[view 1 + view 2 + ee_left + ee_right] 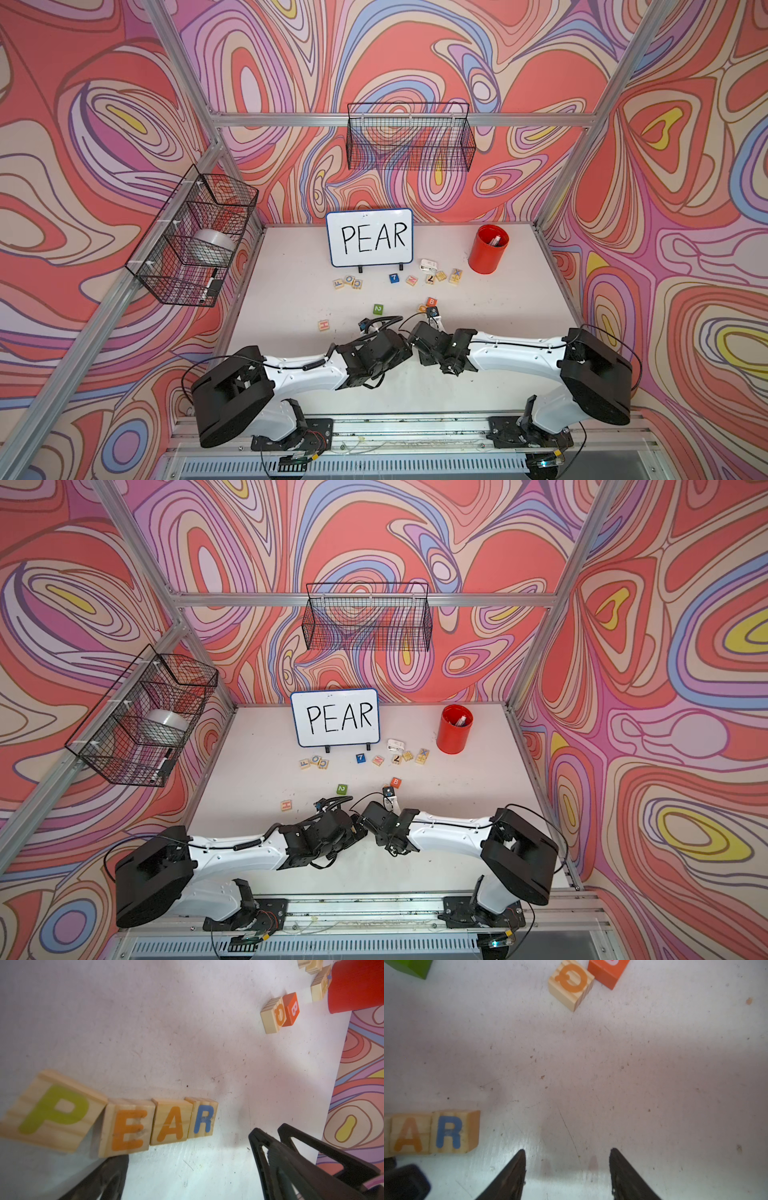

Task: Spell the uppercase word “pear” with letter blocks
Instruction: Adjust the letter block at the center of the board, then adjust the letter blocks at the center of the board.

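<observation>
We saw the 4 pale-wood letter blocks (128, 1126) lying in 1 left-to-right row reading PEAR, just far of the wide-open, empty left gripper (187, 1165); the right gripper (566, 1151), jaws parted and empty, sat right of the R

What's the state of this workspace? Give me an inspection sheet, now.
Surface: white table, scuffed and speckled.
Job's things: P block, E block, A block and R block in a row reading PEAR; P block askew, with a gap to E block.
Clutter: Q block beside B cube; green cube; H block; more blocks by the whiteboard; red cup.
Grippers: left gripper open, empty, near the row; right gripper open, empty, over bare table.
Cables: black cable loops off the left wrist.
Surroundings: back basket; side basket holding a white bowl; patterned walls.
</observation>
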Robot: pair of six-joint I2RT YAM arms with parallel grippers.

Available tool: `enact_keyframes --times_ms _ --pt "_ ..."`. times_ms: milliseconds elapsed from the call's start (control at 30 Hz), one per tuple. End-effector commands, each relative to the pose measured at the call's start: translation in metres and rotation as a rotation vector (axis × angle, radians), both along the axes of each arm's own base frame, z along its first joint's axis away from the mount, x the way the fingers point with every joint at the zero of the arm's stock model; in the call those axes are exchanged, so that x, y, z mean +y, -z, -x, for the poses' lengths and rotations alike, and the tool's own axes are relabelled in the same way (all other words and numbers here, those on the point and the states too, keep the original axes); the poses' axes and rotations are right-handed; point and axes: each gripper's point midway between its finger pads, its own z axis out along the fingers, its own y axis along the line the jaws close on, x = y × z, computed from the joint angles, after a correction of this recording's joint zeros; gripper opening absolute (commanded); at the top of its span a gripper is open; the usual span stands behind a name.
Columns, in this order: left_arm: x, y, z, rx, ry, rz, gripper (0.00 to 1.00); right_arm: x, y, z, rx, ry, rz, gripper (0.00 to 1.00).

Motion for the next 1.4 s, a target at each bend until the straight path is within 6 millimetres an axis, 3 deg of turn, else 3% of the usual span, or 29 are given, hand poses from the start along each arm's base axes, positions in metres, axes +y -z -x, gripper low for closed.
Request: enact_keyframes --times_ms 0,233,433,633,933,1367 --pt "0.003 0.007 0.001 0.015 0.010 -0.045 1.00 -0.003 -0.001 0.001 -0.012 0.007 0.005 0.66" --pt "0.008 -0.004 0.001 0.007 0.009 -0.072 1.00 0.000 0.000 0.001 -0.011 0.001 -0.004 0.66" --pt "0.016 -0.029 0.004 -0.025 0.023 -0.077 1.00 0.008 0.004 -0.001 -0.003 -0.010 -0.020 0.66" --pt "0.043 -0.053 -0.001 -0.104 0.029 -0.176 1.00 0.017 0.010 -0.001 0.011 -0.023 -0.039 0.66" --pt "0.080 -0.032 -0.012 -0.068 -0.004 -0.277 1.00 0.035 0.016 -0.007 0.023 -0.055 -0.046 0.66" --pt "0.067 -0.015 -0.026 -0.074 0.109 -0.326 1.00 0.042 0.022 -0.010 0.029 -0.051 -0.055 0.66"
